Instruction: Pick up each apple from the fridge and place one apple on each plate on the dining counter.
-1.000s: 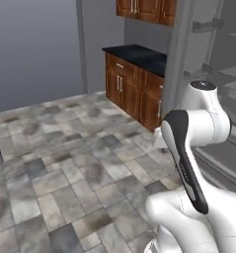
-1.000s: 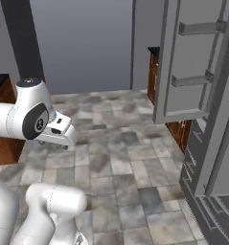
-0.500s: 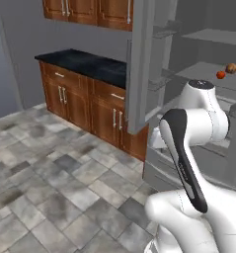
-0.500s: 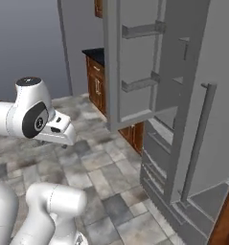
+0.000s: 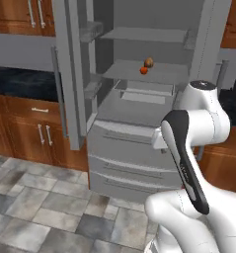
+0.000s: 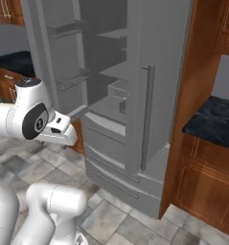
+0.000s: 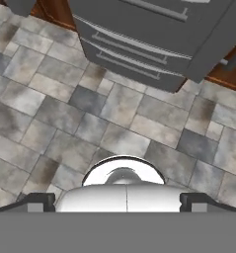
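The grey fridge (image 5: 139,123) stands open ahead of me. Two apples sit together on its middle shelf, the brownish one (image 5: 148,63) just behind the orange-red one (image 5: 143,70). My gripper (image 7: 117,202) is open, its dark fingertips (image 7: 36,201) wide apart with nothing between them. It points down at the tiled floor in front of the fridge drawers (image 7: 139,34), well below and short of the apples. My hand (image 6: 58,128) is folded close to the arm. The plates and the dining counter are out of view.
The fridge's left door (image 5: 70,74) swings out toward me, and its right door (image 6: 149,95) with a long bar handle (image 6: 145,119) juts out too. Brown cabinets with black tops flank the fridge on the left (image 5: 25,128) and right (image 6: 207,186). Tiled floor (image 5: 50,207) lies open between us.
The whole picture has swung, so the base has turned and driven toward the fridge, which is now centred and close. The arm keeps its folded pose.
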You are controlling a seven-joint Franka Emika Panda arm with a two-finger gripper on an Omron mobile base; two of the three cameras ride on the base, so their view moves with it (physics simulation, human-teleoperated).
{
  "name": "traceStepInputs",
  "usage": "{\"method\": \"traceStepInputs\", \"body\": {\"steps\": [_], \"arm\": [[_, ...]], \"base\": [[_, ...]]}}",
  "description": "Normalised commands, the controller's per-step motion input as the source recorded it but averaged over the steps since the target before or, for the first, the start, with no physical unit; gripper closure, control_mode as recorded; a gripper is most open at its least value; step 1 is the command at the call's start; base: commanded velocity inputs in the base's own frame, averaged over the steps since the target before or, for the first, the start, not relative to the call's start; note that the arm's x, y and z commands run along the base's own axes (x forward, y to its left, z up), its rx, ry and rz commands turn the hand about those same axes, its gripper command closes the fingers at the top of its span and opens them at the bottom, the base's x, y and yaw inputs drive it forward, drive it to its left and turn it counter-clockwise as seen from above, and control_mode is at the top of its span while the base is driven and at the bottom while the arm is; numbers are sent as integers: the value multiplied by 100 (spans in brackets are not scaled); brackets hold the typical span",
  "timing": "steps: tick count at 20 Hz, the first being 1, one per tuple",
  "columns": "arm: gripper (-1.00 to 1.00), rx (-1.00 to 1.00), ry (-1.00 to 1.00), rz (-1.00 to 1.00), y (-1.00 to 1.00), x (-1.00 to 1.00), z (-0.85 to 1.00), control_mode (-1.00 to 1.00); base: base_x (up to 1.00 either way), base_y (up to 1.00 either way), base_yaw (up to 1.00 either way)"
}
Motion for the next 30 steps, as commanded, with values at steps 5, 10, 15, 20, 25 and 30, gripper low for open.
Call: {"method": "traceStepInputs", "body": {"steps": [5,10,15,20,25,30], "arm": [[-100,0,0,0,0,0,0,100],[-100,0,0,0,0,0,0,100],[-100,0,0,0,0,0,0,100],[-100,0,0,0,0,0,0,100],[-100,0,0,0,0,0,0,100],[-100,0,0,0,0,0,0,100]], "base": [[26,62,-36],[24,64,-48],[27,79,-47],[24,76,-35],[32,-47,-2],[56,-66,12]]}}
